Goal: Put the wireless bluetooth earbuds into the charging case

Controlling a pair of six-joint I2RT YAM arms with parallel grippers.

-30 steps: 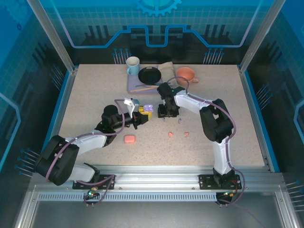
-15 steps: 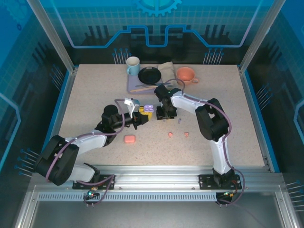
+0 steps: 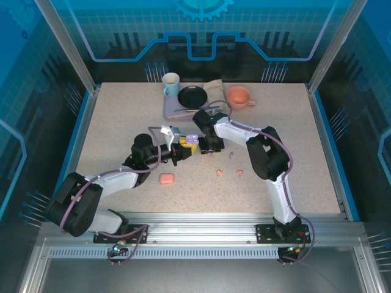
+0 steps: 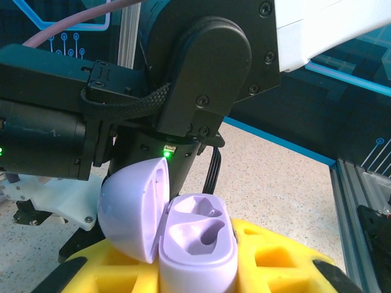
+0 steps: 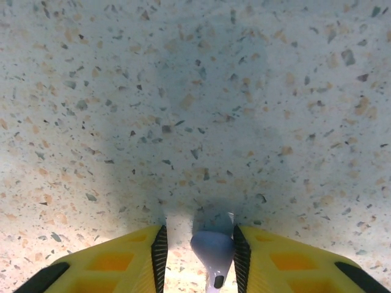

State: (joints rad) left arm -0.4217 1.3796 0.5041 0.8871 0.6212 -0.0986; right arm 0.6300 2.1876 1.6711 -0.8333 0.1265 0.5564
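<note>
The charging case (image 4: 195,244) is lilac, with its lid swung open to the left and both sockets empty. My left gripper (image 4: 198,271) is shut on it between yellow fingers; from above, the case (image 3: 191,141) sits at the tip of the left gripper (image 3: 181,149). My right gripper (image 3: 208,146) hovers low over the table just right of the case. In the right wrist view a lilac earbud (image 5: 212,250) lies between the right gripper (image 5: 197,256) fingers, against the right pad, with a gap to the left pad. Another lilac earbud (image 3: 232,155) lies on the table further right.
A pink case (image 3: 166,178) and two pink earbuds (image 3: 219,173) (image 3: 239,172) lie on the speckled table nearer the arm bases. At the back stand a light blue mug (image 3: 171,84), a black dish (image 3: 192,96) and an orange cup (image 3: 239,96).
My right gripper has shifted left toward the case and its jaws have narrowed around the lilac earbud. The left arm has stayed put with the case.
</note>
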